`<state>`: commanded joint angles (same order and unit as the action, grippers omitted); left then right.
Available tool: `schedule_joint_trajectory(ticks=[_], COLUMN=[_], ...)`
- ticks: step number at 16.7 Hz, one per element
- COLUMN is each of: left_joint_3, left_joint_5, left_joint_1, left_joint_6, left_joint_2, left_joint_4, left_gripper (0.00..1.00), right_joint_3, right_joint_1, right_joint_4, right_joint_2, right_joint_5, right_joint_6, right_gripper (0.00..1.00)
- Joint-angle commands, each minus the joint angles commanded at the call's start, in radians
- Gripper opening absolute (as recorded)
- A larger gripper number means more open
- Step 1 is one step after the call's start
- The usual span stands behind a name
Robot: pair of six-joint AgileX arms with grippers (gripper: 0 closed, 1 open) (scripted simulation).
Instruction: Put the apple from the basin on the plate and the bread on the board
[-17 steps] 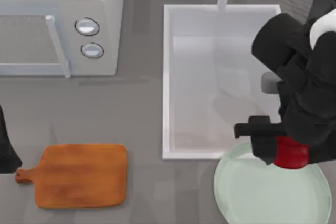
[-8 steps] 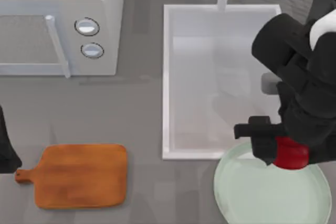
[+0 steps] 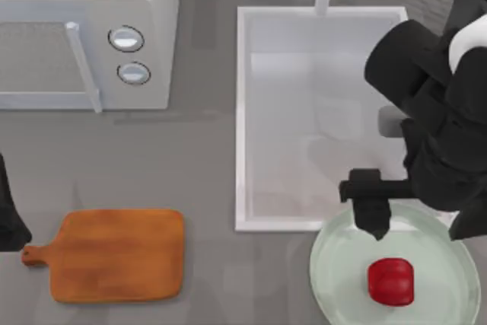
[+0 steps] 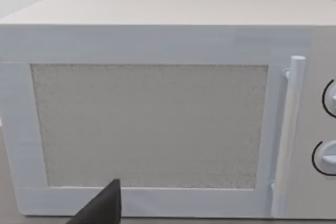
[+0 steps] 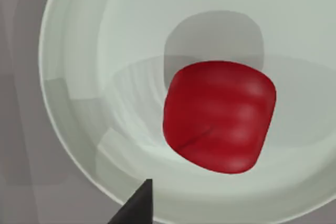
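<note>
My right pincer (image 3: 396,226) hangs spread wide and empty over the far edge of the plate (image 3: 335,279), near the basin (image 3: 242,112). A second ago it carried the apple (image 3: 391,281); now that fruit lies on the plate just below and in front of it, touching neither finger. So I judge the apple half done, with the bread still to go on the board (image 3: 118,255), well off to my left. My right wrist view shows the apple (image 5: 219,116) resting in the plate's hollow. My left pincer is parked beside the board, facing the microwave (image 4: 157,103); I cannot tell how it stands.
</note>
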<state>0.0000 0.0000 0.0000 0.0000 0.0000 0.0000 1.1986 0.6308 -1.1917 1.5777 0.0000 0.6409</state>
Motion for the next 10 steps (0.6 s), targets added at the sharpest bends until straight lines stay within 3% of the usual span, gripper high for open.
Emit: schedule_joint_trajectory(ticks=[10], left_joint_3=[0.000], left_joint_5=[0.000], left_joint_1=[0.000], left_joint_6=[0.000], left_joint_2=[0.000], left_joint_4=[0.000], left_gripper=[1.00], right_joint_3=[-0.009], right_joint_1=[-0.006], right_joint_4=[0.009], right_joint_2=[-0.008], right_joint_5=[0.000], right_joint_6=[-0.005], right_gripper=[1.00])
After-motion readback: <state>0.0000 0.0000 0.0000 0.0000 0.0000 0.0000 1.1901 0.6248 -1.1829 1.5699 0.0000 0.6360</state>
